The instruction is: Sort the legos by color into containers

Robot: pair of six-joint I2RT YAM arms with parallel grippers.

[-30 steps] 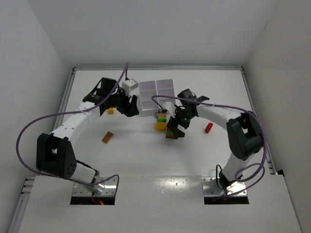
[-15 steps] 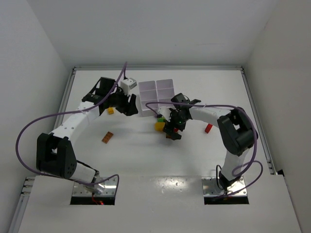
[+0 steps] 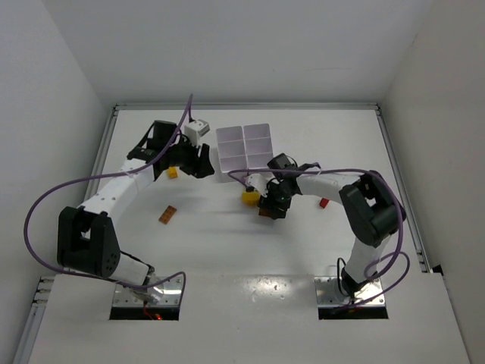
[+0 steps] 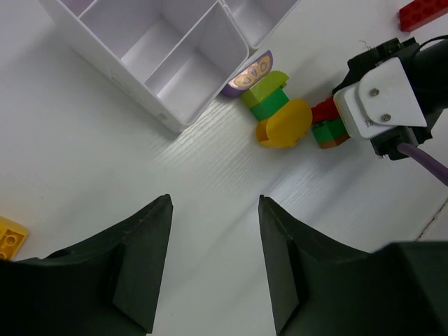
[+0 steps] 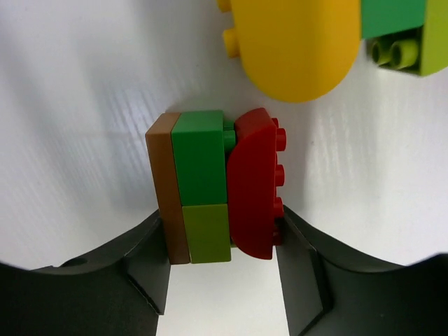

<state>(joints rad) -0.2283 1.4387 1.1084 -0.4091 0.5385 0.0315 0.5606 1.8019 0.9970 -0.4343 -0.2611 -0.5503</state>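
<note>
right gripper (image 5: pixel 222 234), wide open a second ago, has been closed onto the brown-green-lime-red clump (image 5: pixel 210 182), which lies on the table near the tray (image 3: pixel 244 144); grasp judged made, lift and splitting pending. left gripper (image 4: pixel 213 206) is held spread, empty, beside the tray

Non-task items: matte white tabletop (image 3: pixel 220 243), wood-grain-like texture visible close up in the wrist views. Plain white enclosure walls (image 3: pixel 242 53) stand at back, left and right. Silver metal rail (image 3: pixel 250 107) runs along tabletop's far edge, with similar rails down both sides. Flat white panel (image 3: pixel 250 311) spans near edge, with two rectangular cutouts.
</note>
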